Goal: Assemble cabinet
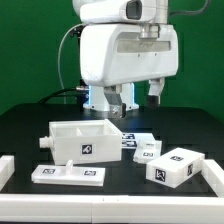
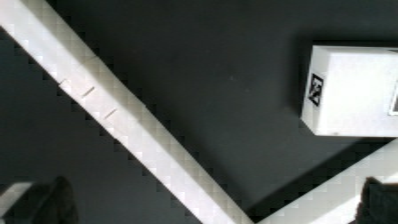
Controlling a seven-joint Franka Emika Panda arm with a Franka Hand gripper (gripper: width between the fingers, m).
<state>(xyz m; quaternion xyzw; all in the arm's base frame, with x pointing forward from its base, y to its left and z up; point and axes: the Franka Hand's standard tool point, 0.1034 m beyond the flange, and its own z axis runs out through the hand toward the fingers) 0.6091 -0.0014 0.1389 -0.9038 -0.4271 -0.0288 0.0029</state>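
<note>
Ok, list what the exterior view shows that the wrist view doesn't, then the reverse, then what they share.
Only the exterior view: the arm's white body, the box body, a flat panel in front of it, and a tagged block at the exterior view's right. Only the wrist view: nothing I can make out for certain. Both: the black table, the white border strips around it, the open tool holding nothing, and probably the tagged white piece, though I cannot tell which part it is.
</note>
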